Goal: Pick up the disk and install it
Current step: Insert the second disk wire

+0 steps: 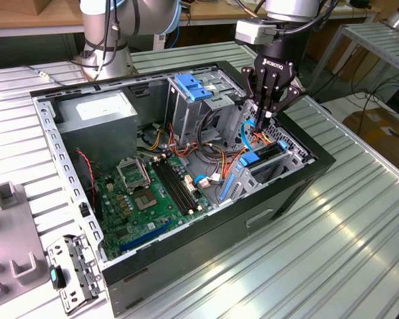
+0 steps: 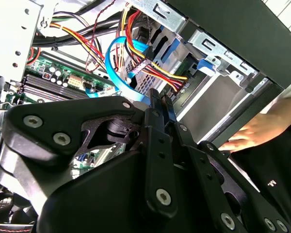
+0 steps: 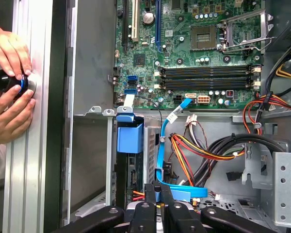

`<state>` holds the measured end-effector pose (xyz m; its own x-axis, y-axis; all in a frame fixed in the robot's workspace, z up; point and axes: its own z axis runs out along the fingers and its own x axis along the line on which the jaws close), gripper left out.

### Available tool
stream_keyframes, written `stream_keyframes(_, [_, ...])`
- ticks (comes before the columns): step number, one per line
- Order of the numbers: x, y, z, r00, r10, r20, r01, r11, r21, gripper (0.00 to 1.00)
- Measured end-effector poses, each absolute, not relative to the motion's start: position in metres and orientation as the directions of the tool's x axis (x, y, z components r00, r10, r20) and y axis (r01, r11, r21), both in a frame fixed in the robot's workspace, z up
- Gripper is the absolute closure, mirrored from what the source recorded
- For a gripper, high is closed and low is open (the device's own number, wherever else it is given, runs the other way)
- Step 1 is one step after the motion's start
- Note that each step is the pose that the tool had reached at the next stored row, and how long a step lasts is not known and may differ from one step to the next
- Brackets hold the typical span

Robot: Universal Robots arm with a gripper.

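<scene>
Hovering with fingers pinching the light-blue cable, the gripper (image 1: 268, 114) hung just above the disk (image 1: 261, 159) seated in its bay at four o'clock of the motherboard (image 1: 153, 193); nearby cables (image 1: 247, 136) risked snagging.

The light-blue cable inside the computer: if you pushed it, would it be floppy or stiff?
Probably bendy: the light-blue cable sweeps in a loop in both wrist views. It is likely light, since it looks thin and flat. It might spring back rather than stay pushed, because one end seems to reach the green motherboard.
</scene>
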<state>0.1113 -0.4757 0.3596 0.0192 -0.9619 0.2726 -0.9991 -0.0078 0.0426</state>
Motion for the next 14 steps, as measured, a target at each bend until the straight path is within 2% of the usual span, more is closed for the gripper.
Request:
stream_keyframes(7, [0.11,-0.479,0.36,0.019,-0.963,0.27,-0.999,-0.009,0.041,0.84])
stream_keyframes(14, [0.107,-0.494,0.359,0.017,-0.974,0.224,-1.0,-0.011,0.027,0.84])
